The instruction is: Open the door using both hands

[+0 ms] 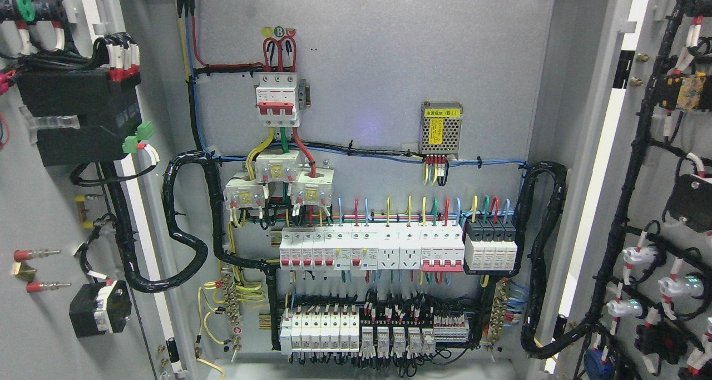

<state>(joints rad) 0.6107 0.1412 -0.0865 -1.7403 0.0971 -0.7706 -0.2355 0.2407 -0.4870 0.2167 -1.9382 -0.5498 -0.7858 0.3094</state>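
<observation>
Neither of the robot's hands shows anywhere from the head camera, so how their fingers stand cannot be told. Both doors of the grey metal electrical cabinet are swung wide: the left grey door leaf (39, 213) fills the picture's left edge, its inner face carrying a black box-shaped module (78, 116) with red and white wire ends, and the right grey door leaf (662, 202) fills the right edge, strung with black wire looms and white lamp backs. Between them lies the flat grey back panel (378, 52). High on it sits a white three-pole breaker with a red bar (276, 100); to its right a small perforated metal power supply with a yellow label (441, 128). Lower down runs a row of white breakers and sockets (371, 249), with a second white row (356, 330) beneath. Thick black corrugated cable conduit (186, 224) loops at the panel's left side.
</observation>
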